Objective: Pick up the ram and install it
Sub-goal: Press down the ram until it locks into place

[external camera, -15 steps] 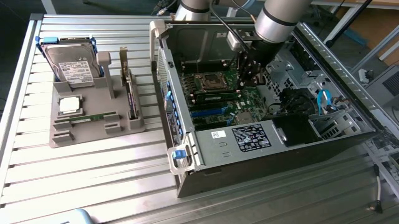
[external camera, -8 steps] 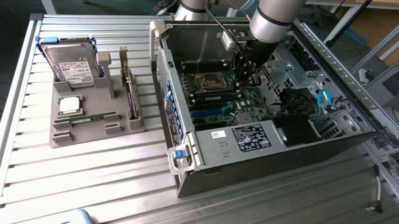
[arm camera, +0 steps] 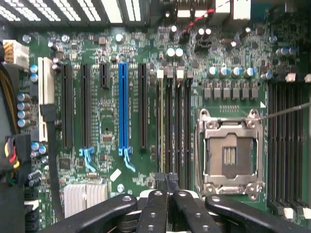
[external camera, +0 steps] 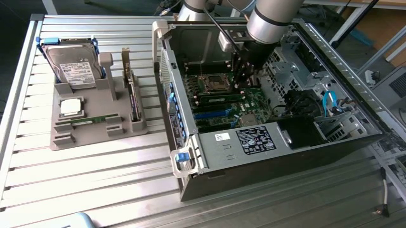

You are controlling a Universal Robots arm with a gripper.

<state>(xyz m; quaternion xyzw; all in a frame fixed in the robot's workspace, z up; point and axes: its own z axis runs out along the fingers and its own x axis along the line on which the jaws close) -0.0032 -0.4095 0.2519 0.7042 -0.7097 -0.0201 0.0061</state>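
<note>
Left of frame there's a grey holder (external camera: 95, 111) on the tabletop (external camera: 95, 180) with one ram (external camera: 94, 119) stick lying in it, then the open PC case (external camera: 254, 118) center-right, where the tool (arm camera: 166, 187) sits closed over the motherboard (arm camera: 102, 121), fingers together near the memory slots (arm camera: 173, 126).

My black tool (arm camera: 167, 182) hangs over the green motherboard (arm camera: 107, 121) (one blue slot (arm camera: 122, 107) among black ones); grey tray (external camera: 95, 118) beside the case.

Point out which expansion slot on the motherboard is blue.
The blue slot, flanked on both sides by black slots; a white slot stands at the row's end. No other shares its colour.
</note>
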